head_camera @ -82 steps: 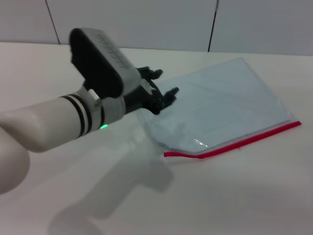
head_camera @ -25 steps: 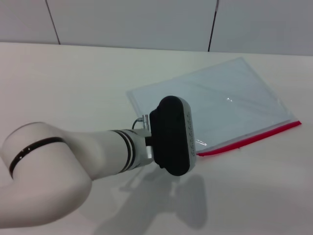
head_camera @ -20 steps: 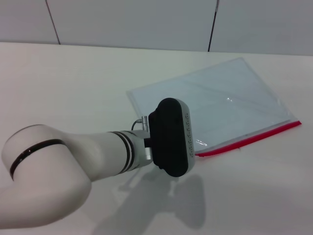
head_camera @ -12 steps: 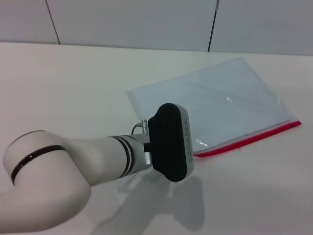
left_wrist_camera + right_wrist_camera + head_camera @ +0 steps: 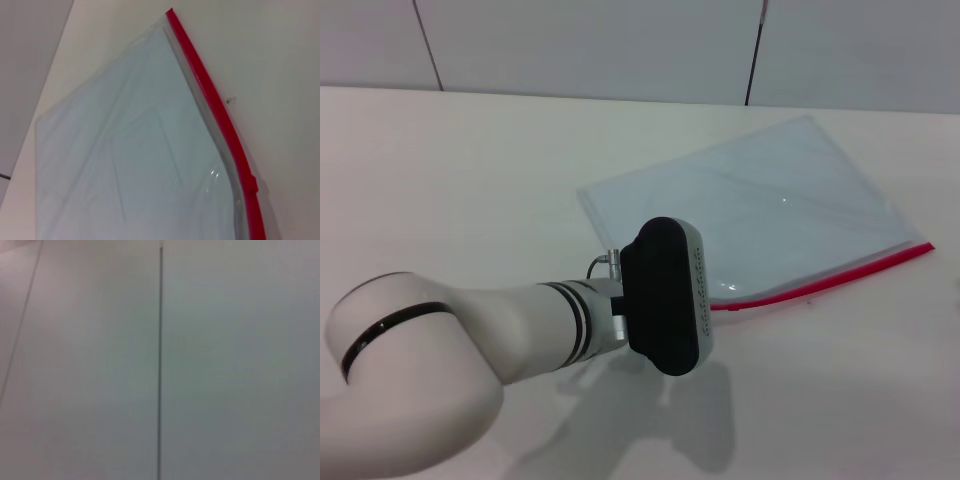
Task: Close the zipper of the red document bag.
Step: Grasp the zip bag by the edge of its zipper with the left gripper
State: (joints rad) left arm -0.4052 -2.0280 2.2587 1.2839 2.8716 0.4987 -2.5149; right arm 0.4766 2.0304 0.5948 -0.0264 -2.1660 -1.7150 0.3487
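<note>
A: Where's the red document bag point(image 5: 760, 210)?
B: Flat on the surface point(image 5: 450, 170), its zipper point(image 5: 820, 283) along the five o'clock edge. My left gripper point(image 5: 665, 297) covers the zipper's near end; I can't tell the jaws' state.
A: Advice?
B: I'd pinch the slider and pull straight along the strip.

I'm looking down at a plain cream table point(image 5: 460, 170). The red document bag point(image 5: 760, 220) is lying flat on it, turned at an angle, with its zipper point(image 5: 840, 280) running along the long edge nearest me.
</note>
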